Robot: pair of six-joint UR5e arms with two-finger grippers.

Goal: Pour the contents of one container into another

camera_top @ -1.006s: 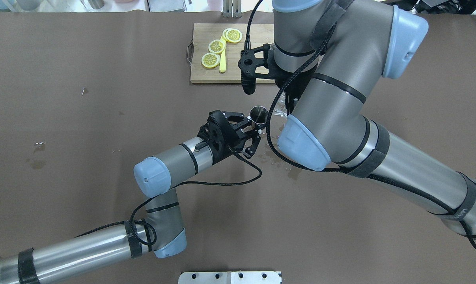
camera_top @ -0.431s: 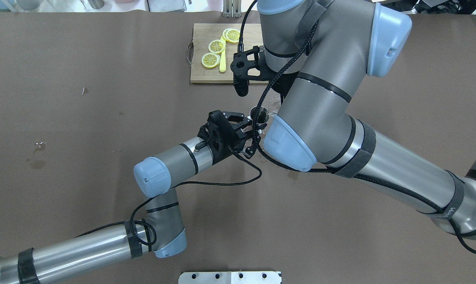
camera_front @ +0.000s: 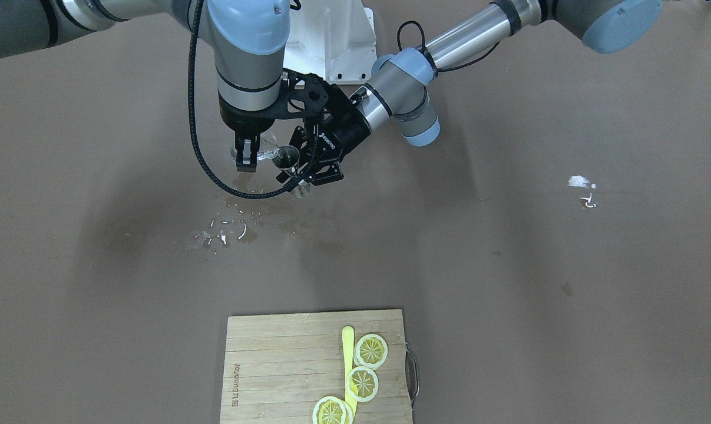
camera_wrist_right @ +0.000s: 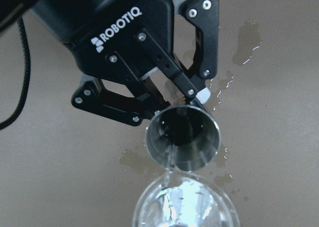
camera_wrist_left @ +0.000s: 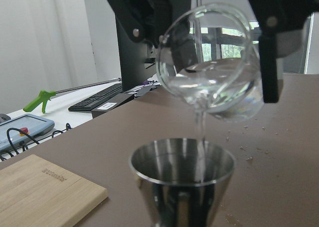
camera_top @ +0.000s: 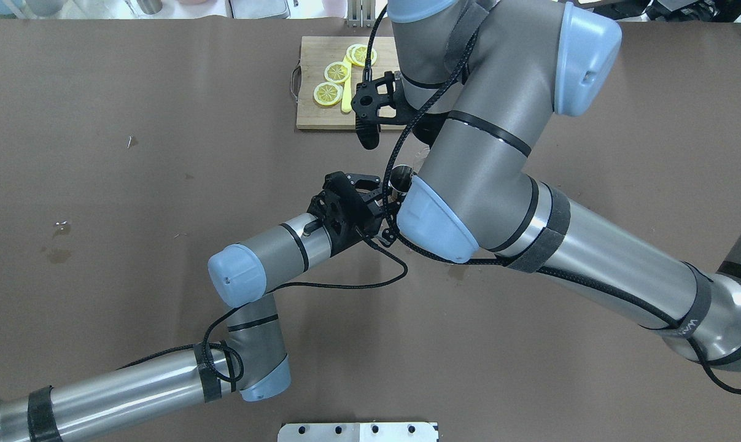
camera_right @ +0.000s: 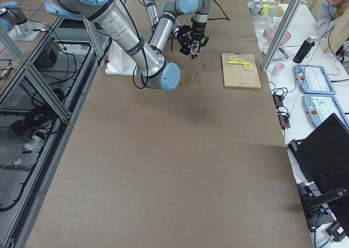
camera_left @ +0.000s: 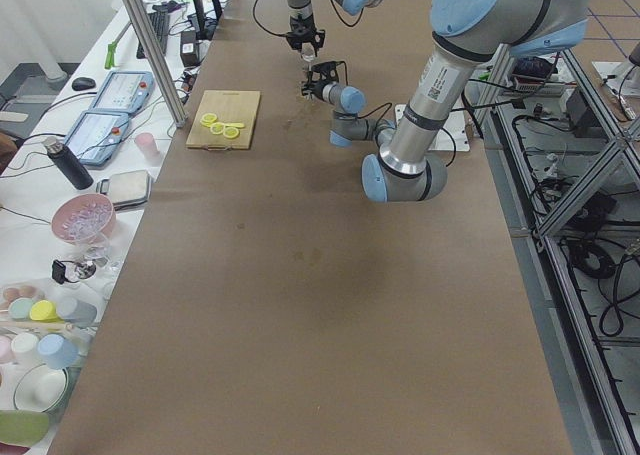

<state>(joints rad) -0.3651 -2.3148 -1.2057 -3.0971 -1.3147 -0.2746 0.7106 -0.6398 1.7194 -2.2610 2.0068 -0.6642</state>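
Note:
My left gripper (camera_front: 299, 172) is shut on the small steel jigger (camera_front: 287, 158), holding it upright a little above the table. The jigger's dark round mouth shows in the right wrist view (camera_wrist_right: 183, 137) and in the left wrist view (camera_wrist_left: 182, 169). My right gripper (camera_front: 246, 156) is shut on the clear glass cup (camera_wrist_left: 209, 62), which is tilted just above the jigger. A thin stream of water (camera_wrist_left: 200, 129) runs from the cup's lip into the jigger. In the overhead view the right arm hides the cup and half of the jigger (camera_top: 399, 179).
Spilled drops and wet patches (camera_front: 225, 232) lie on the brown table in front of the grippers. A wooden cutting board (camera_front: 273, 353) with lemon slices (camera_front: 362, 383) and a yellow knife sits at the far side from the robot. White bits (camera_front: 582, 185) lie near the robot's left.
The right arm has shifted slightly toward the left gripper, covering part of the jigger in the overhead view. The left arm and jigger have stayed put.

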